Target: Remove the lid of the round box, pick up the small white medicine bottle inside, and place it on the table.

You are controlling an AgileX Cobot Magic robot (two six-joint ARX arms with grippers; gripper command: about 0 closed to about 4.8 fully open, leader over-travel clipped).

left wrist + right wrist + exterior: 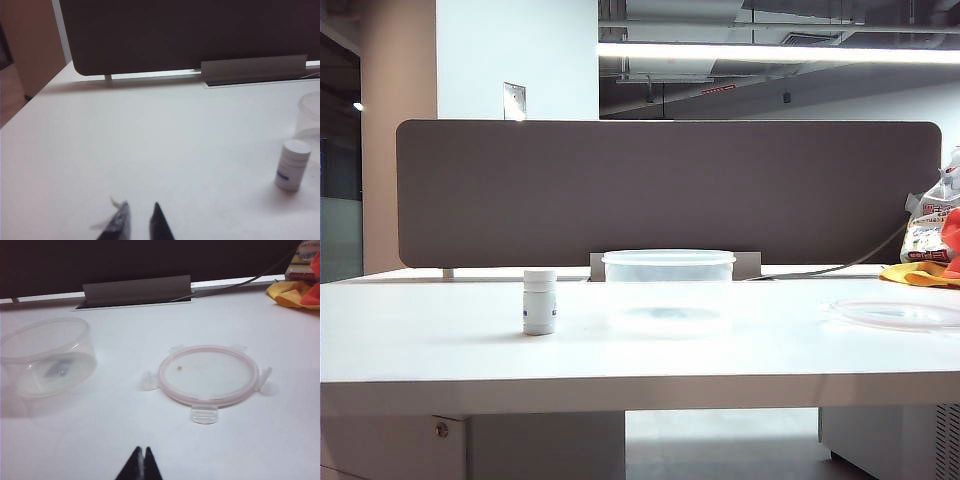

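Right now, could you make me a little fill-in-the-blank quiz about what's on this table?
1. The lid lies flat on the ____.
2. The small white medicine bottle stands ____ the round box.
3. The right end effector has its jaws ____.
4. The left end effector holds ____.

Missing: table; outside; shut; nothing

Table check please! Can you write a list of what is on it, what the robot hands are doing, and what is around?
Surface: white table, flat, bare in front.
Job's things: bottle upright on the table, left of the box and apart from it; box open and empty; lid flat on the table to the right.
Clutter: orange cloth and a printed bag at far right.
Grippers: left gripper over bare table, slightly parted, holding nothing; right gripper shut, empty, short of the lid.
Cables: one dark cable along the back edge.
Surroundings: dark panel behind; ceiling light above.
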